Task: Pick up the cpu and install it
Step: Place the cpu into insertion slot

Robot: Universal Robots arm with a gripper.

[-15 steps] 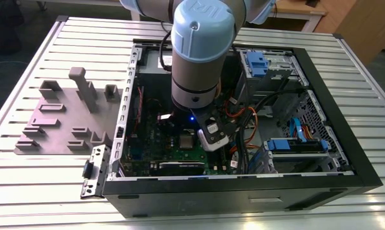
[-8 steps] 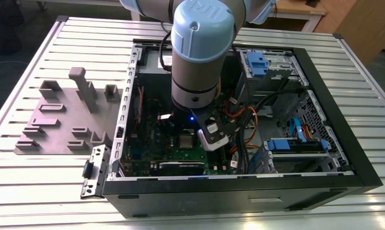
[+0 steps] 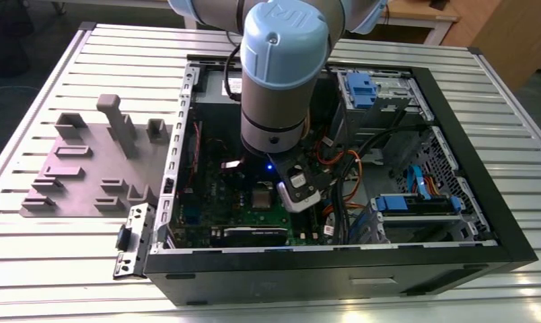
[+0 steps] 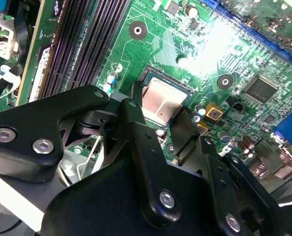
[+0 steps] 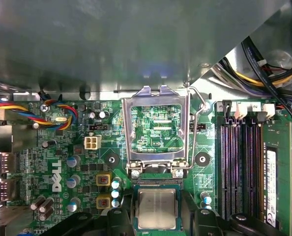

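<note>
Exterior view: arm (image 3: 275, 81) reaches down into the open computer case (image 3: 342, 259), over the green board (image 3: 239, 210); cpu (image 3: 262, 197) lies on that board

Second wrist view: gripper (image 4: 158, 115) low over the board, fingers (image 4: 141, 142) closed, one on each side of the cpu (image 4: 160, 101), pinching it

First wrist view: cpu (image 5: 157, 209) sits flat in the board's socket, just beside the flipped-open socket frame (image 5: 158, 96); fingers (image 5: 117, 219) press against it on both sides

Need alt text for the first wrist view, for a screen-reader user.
The silvery cpu lies in the socket of a green motherboard, with the fingers of the gripper closed on either side of it. The socket's metal frame stands hinged open just past the cpu, and black memory slots run alongside.
</note>
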